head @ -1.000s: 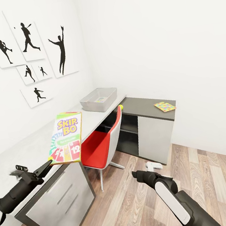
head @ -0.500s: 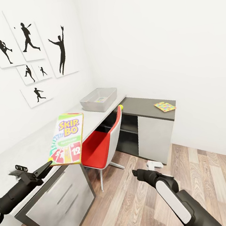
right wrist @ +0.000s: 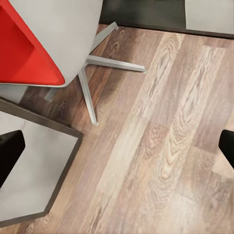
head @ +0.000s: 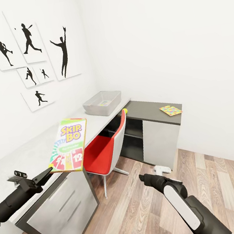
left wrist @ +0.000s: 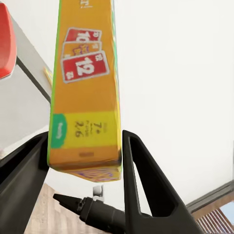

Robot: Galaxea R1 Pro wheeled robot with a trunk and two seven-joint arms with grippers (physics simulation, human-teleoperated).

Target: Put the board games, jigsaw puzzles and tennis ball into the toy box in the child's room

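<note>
My left gripper (head: 47,172) is shut on the lower edge of a Skip-Bo board game box (head: 70,145) and holds it tilted above the white desk (head: 31,150). In the left wrist view the box (left wrist: 86,97) sits between the two dark fingers (left wrist: 146,185). The grey toy box (head: 94,109) stands at the desk's far end with something small and yellowish inside. A colourful jigsaw puzzle (head: 170,110) lies on the dark corner desk (head: 146,109). The tennis ball (head: 125,110) peeks over the chair back. My right gripper (head: 160,170) hangs open above the floor, its fingertips (right wrist: 10,152) far apart.
A red and white swivel chair (head: 104,148) stands tucked between the two desks, its metal legs (right wrist: 92,73) on the wood floor (head: 147,214). Drawers (head: 62,210) front the white desk near me. Silhouette pictures (head: 32,58) hang on the left wall.
The left arm has drawn back a little and the Skip-Bo box has shifted slightly right and down with it. The right arm has sunk slightly towards the lower right.
</note>
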